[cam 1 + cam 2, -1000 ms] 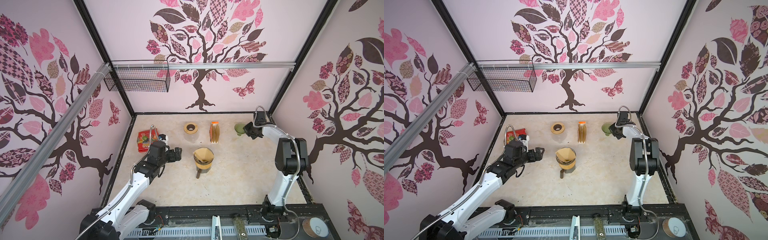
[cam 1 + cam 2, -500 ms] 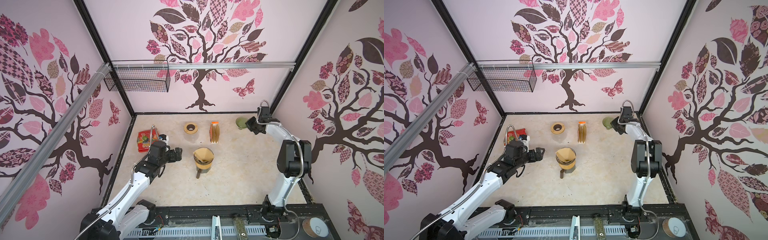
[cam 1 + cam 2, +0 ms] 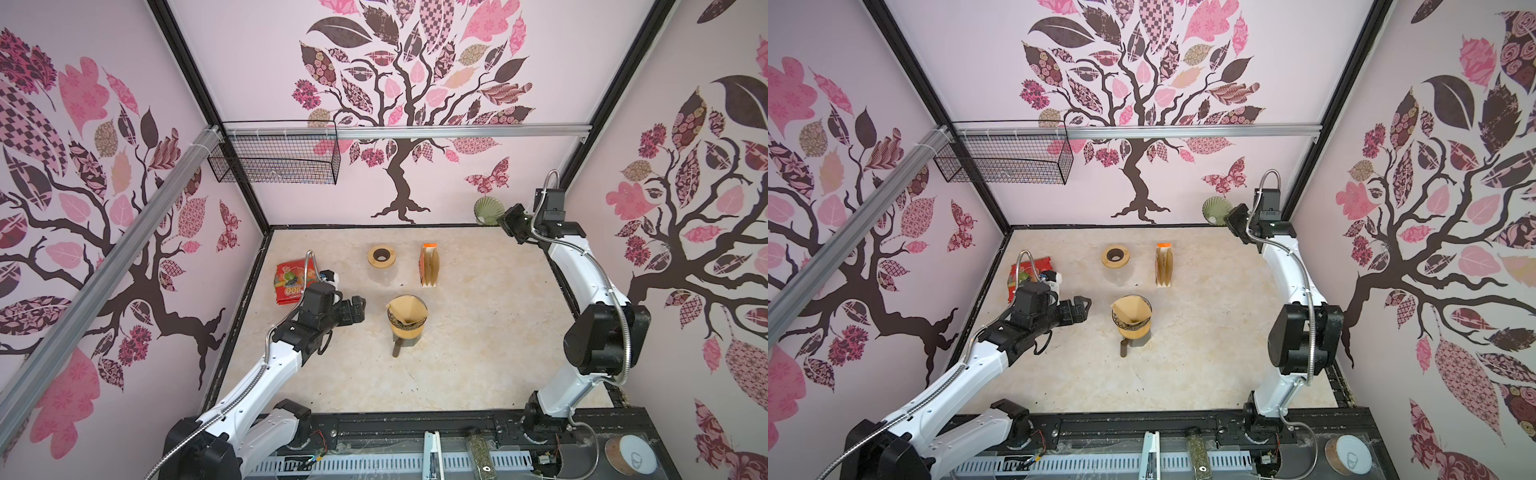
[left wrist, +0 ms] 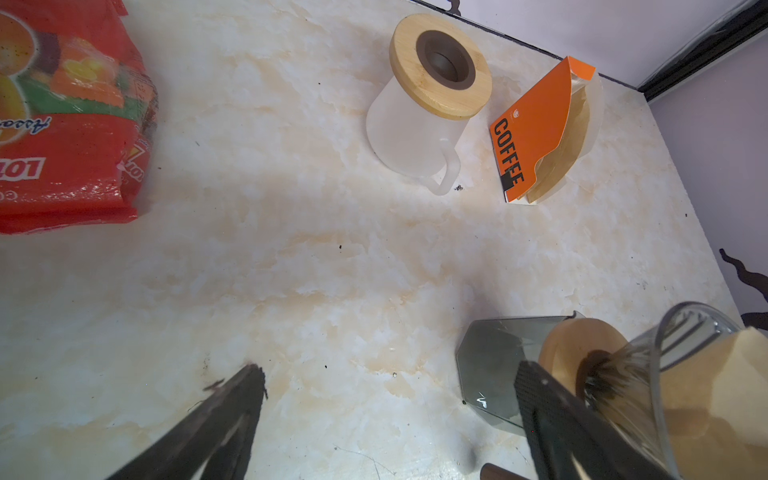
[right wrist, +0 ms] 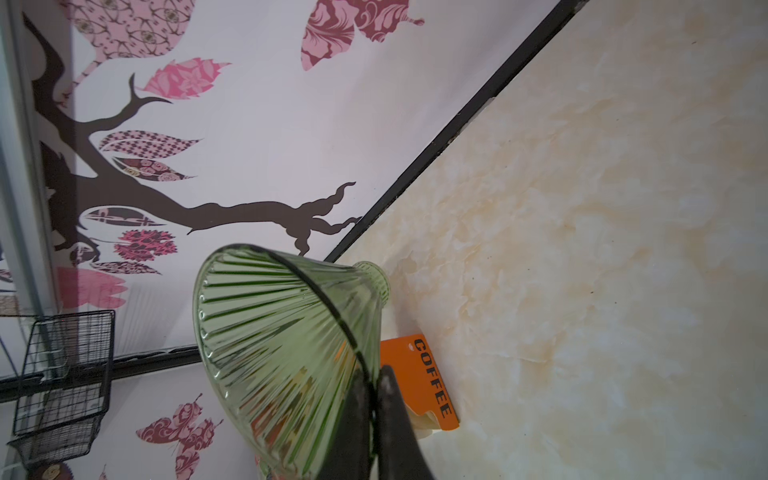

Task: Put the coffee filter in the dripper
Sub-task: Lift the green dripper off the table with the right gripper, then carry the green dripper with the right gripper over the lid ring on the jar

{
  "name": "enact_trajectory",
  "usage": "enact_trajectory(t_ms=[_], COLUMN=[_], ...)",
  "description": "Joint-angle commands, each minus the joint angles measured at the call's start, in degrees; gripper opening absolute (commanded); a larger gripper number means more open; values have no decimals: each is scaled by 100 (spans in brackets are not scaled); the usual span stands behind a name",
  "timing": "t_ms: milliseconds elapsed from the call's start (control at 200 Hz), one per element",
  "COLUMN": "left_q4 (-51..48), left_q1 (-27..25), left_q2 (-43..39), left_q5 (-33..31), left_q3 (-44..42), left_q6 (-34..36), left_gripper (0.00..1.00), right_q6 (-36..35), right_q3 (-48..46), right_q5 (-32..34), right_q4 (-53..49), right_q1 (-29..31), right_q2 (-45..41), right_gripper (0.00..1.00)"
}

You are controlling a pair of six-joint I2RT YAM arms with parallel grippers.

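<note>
A brown paper coffee filter [image 3: 406, 308] [image 4: 725, 374] sits inside a clear glass dripper [image 3: 408, 328] [image 4: 675, 345] at the middle of the table, on a wooden collar over a grey glass pot [image 4: 490, 365]. Just left of it, my left gripper [image 3: 360, 309] [image 3: 1084, 309] [image 4: 390, 374] stands open and empty. At the back right corner, my right gripper [image 3: 505, 217] [image 3: 1230, 220] [image 5: 373, 376] is shut on the rim of a green ribbed glass dripper [image 3: 487, 210] [image 3: 1216, 209] [image 5: 282, 332], held tilted in the air above the table.
A frosted mug with a wooden lid [image 3: 381, 256] [image 4: 415, 124] and an orange pack of filters [image 3: 430, 266] [image 4: 536, 129] [image 5: 419, 374] stand at the back. A red snack bag [image 3: 289, 282] [image 4: 62, 124] lies at the left. A wire basket [image 3: 274, 160] hangs on the back wall.
My right gripper has risen with the green dripper, up and toward the back right corner. The left arm has stayed still.
</note>
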Motion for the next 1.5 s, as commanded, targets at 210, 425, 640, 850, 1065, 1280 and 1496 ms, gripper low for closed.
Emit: enact_trajectory(t_ms=[210, 425, 640, 850, 1065, 1280, 1496], left_q4=[-663, -844, -1111, -1586, -2082, -2455, -2874], left_q1=[-10, -13, -13, -13, -13, -13, -7], left_q2=[-321, -728, -819, -1031, -1226, -1145, -650], left_q5=[278, 174, 165, 222, 249, 35, 360], left_q3=[680, 891, 991, 1253, 1523, 1807, 2206], left_q6=[89, 140, 242, 424, 581, 522, 492], left_gripper=[97, 97, 97, 97, 97, 97, 97], right_q6=[-178, -264, -262, -332, -505, -615, -714], right_q3=[532, 794, 1375, 2088, 3051, 3738, 4119], right_q5=[-608, -547, -499, -444, -329, -222, -126], right_q4=[-475, -639, -922, -1253, -1775, -2088, -2248], right_q1=[302, 655, 1349, 2109, 2767, 3068, 3122], right_q2=[-371, -117, 320, 953, 1797, 2521, 2990], right_gripper=[0, 0, 0, 0, 0, 0, 0])
